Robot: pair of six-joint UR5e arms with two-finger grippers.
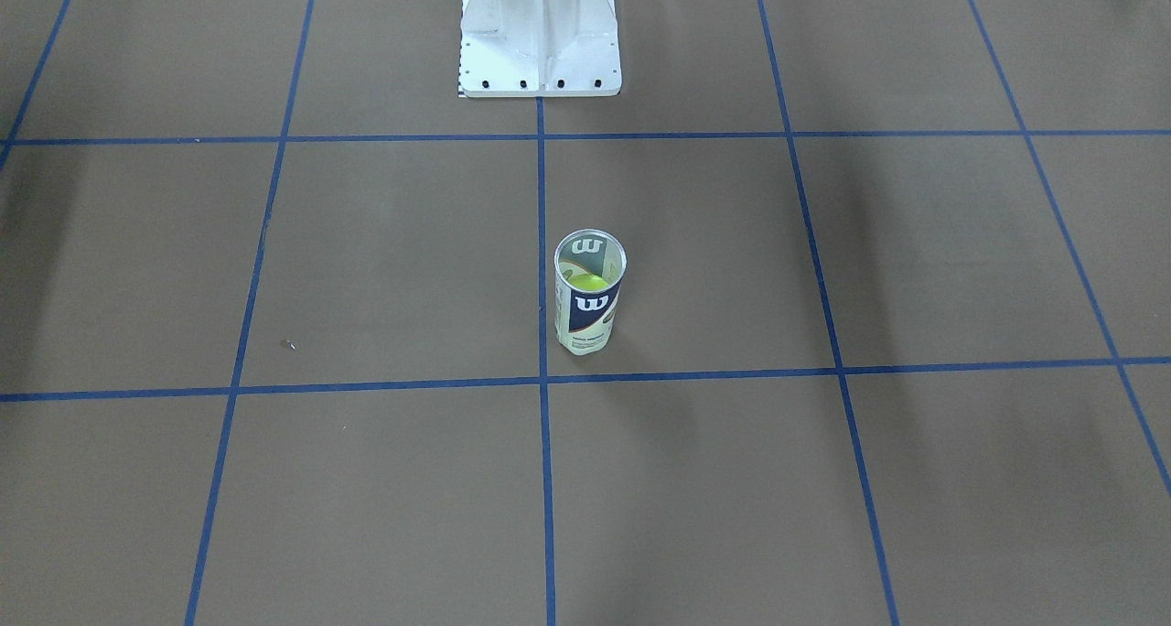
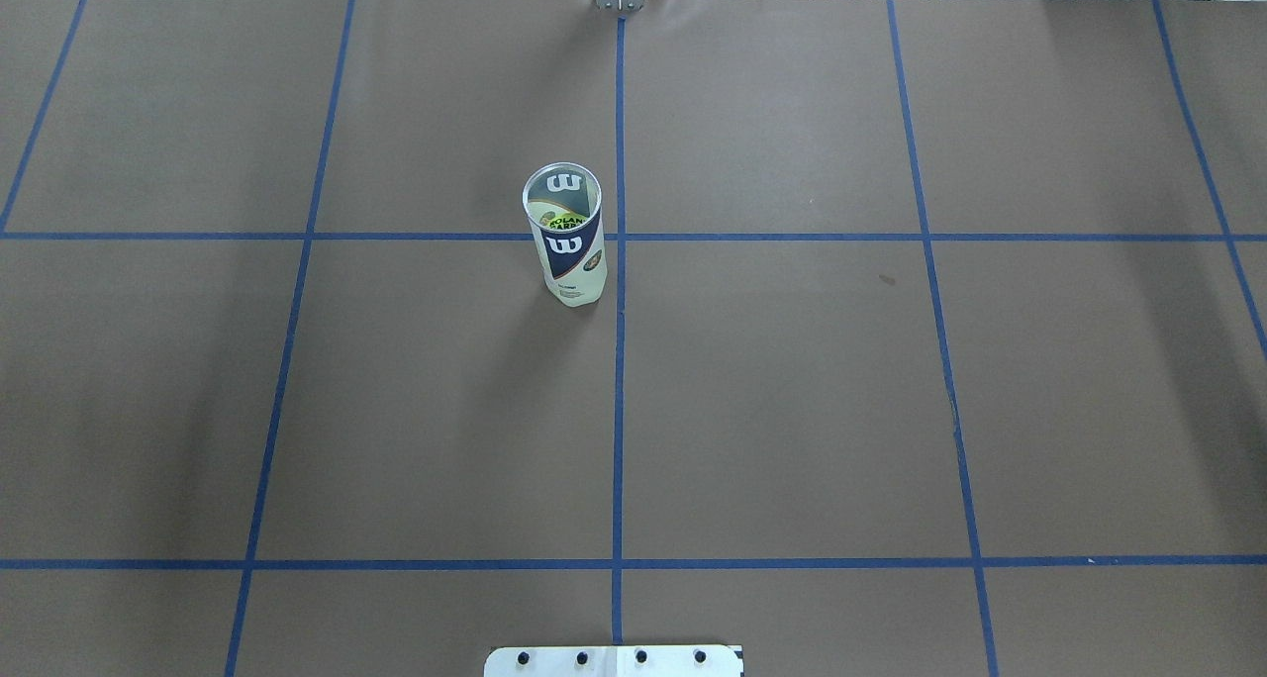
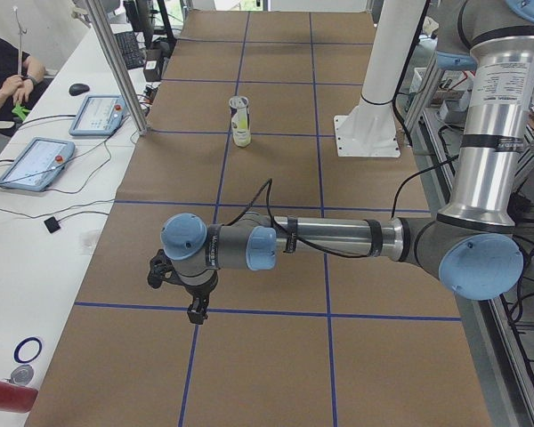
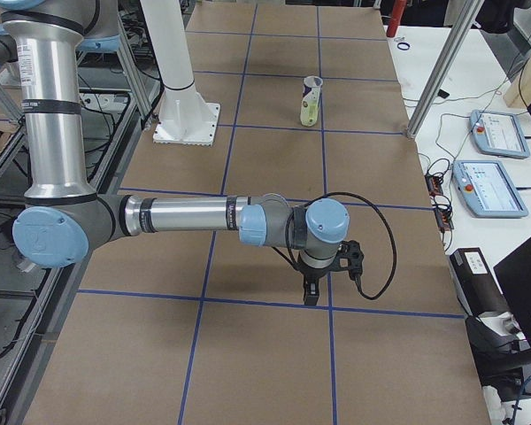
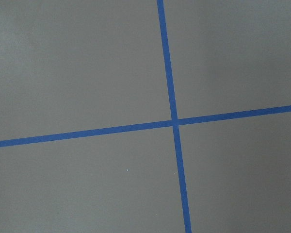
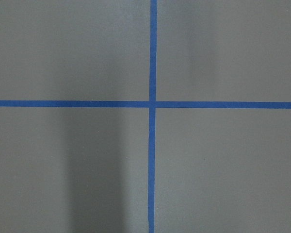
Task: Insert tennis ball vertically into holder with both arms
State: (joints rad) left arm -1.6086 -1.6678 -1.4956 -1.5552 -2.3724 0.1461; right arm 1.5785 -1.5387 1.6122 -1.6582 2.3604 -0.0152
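Work surface: a wide table covered in brown paper (image 1: 384,269), divided into large squares by blue tape lines (image 1: 542,242). The clear plastic cylindrical holder (image 1: 590,294), with a metal rim and a navy-and-white "W" label, stands upright just beside the central tape line. In the overhead view it lies at about 12 o'clock from the white metal pedestal base (image 1: 540,36), a shade toward 11. A yellow-green tennis ball (image 1: 588,283) sits inside it, below the rim. The silver-grey left arm (image 3: 338,238), with light-blue joint caps, reaches low over one table end, well apart from the holder, its black left gripper (image 3: 196,311) pointing down near a tape crossing. The right arm (image 4: 186,215) and right gripper (image 4: 311,297) mirror this at the opposite end. Whether either gripper's fingers are spread or pressed together cannot be told. Each wrist camera looks down on a tape crossing. Along the operators' side runs a white bench (image 3: 36,231) carrying touchscreen pendants (image 3: 36,163), with a seated person (image 3: 0,71) at 10 o'clock in the left-end view.
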